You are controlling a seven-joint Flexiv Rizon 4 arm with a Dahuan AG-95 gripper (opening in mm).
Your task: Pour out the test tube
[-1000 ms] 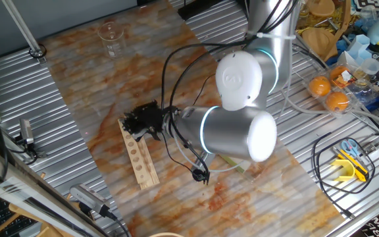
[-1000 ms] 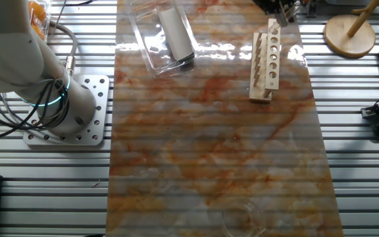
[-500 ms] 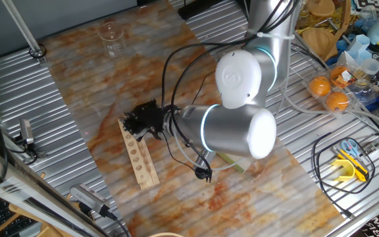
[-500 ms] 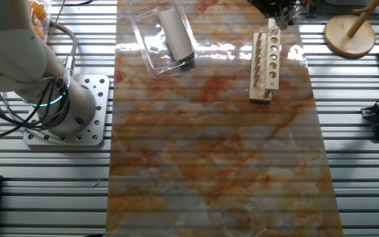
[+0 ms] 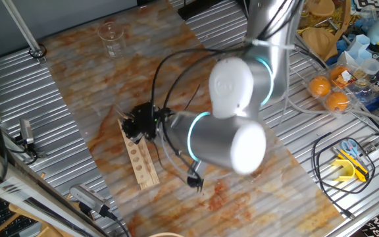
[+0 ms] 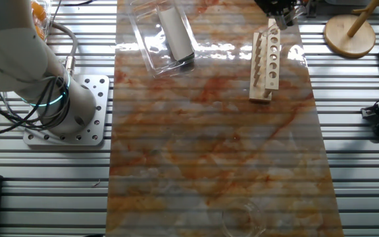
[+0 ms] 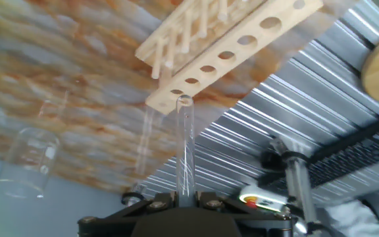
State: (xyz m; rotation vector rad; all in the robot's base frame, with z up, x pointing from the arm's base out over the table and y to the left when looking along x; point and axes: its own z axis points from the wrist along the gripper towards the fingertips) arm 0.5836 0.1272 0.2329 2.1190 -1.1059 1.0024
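Observation:
In the hand view, a clear glass test tube stands between my gripper's fingers, and its closed bottom reaches the end of the wooden test tube rack. The jaws are shut on the tube's upper part. A clear glass beaker shows at the left, apart from the tube. In one fixed view my gripper hovers over the far end of the rack, and the beaker stands far off at the back. In the other fixed view the gripper sits at the rack's top end. The tube can just be made out in the fixed views.
A clear tray with a grey block lies left of the rack. A round wooden stand is at the right. Oranges in a box and clutter sit beyond the arm. The arm base is bolted at the left.
The arm's elbow and forearm have swung a little to the left and blur in one fixed view. The gripper stays at the rack's end, still holding the tube.

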